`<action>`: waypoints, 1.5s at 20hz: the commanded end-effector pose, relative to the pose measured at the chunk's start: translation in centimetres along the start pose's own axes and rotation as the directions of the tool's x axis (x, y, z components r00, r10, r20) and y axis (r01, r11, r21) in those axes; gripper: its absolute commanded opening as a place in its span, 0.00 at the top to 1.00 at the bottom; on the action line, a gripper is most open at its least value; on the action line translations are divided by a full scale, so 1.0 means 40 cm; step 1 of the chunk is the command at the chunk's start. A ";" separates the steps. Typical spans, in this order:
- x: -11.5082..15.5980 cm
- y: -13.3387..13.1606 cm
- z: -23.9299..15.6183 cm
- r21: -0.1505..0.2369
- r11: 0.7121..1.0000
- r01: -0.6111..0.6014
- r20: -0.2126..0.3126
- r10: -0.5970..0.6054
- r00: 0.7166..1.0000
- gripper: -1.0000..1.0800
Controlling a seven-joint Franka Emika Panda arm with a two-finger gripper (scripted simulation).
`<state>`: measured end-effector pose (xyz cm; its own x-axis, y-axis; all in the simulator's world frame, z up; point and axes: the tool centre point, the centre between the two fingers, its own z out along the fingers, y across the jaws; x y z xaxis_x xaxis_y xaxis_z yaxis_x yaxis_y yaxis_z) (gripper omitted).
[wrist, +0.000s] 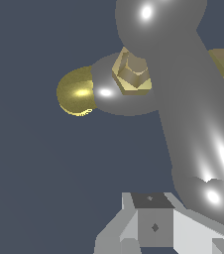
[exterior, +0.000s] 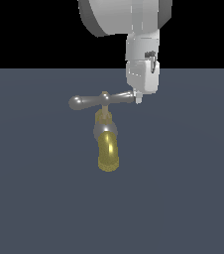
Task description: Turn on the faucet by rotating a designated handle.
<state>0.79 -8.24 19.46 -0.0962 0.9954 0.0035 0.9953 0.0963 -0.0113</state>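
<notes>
The faucet point(exterior: 106, 144) stands in the middle of the exterior view, its curved gold spout point(exterior: 108, 151) pointing toward the camera. The handle point(exterior: 91, 101), a silver crossbar with a silver ball point(exterior: 104, 94) at its middle, on a brass stem, lies across the top. My gripper point(exterior: 138, 98) hangs at the crossbar's end on the exterior view's right, its fingertips touching that end from the side. In the wrist view the handle point(wrist: 198, 124) fills the frame beside the gripper point(wrist: 151, 218), whose fingers look pressed together, with nothing between them. The gold spout point(wrist: 77, 92) shows beyond the brass stem point(wrist: 131, 72).
A flat dark blue-grey floor point(exterior: 183, 198) surrounds the faucet. The arm's large white links point(exterior: 129, 15) hang above the handle's right end in the exterior view.
</notes>
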 end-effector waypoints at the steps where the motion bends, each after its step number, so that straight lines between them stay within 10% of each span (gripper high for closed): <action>1: 0.003 0.031 -0.006 -0.011 1.000 0.005 0.003 -0.005 1.000 1.00; 30: 0.111 0.226 -0.007 -0.010 1.000 0.003 0.003 -0.003 1.000 1.00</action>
<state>8.41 -7.20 19.44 -0.0466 0.9988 -0.0175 0.9989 0.0464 -0.0092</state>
